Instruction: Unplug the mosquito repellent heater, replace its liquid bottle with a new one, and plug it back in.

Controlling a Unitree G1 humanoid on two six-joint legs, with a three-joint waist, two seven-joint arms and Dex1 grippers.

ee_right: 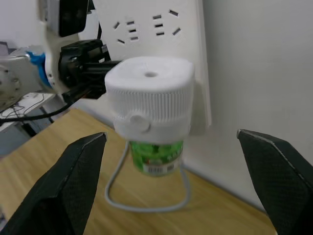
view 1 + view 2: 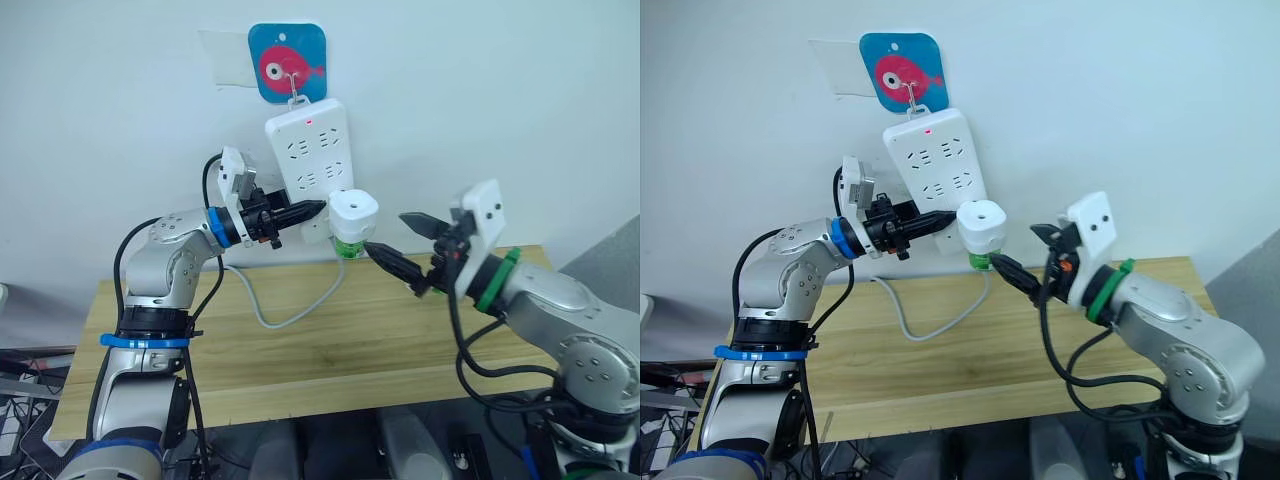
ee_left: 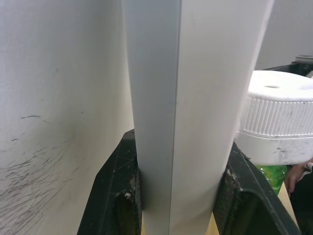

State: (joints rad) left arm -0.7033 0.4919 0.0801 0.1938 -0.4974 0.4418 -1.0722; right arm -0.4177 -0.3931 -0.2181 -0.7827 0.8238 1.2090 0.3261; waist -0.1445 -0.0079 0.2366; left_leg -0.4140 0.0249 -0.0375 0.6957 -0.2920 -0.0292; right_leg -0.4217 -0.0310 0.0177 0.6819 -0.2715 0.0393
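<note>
The white mosquito repellent heater (image 2: 352,212) is plugged into the lower end of a white power strip (image 2: 310,150) hanging on the wall. Its green liquid bottle (image 1: 156,156) sits in the socket underneath, the wick hidden inside. My left gripper (image 2: 316,208) is shut on the strip's lower edge just left of the heater, one black finger (image 3: 120,196) on each face. My right gripper (image 2: 387,232) is open just to the right of the heater, its fingers (image 1: 80,171) spread wider than the unit and apart from it. The new bottle is out of view.
The strip hangs from a blue fish-picture hook (image 2: 288,62), with a red light lit at its top. Its grey cable (image 2: 290,310) loops down onto the wooden table (image 2: 350,360) below. A white wall stands right behind everything.
</note>
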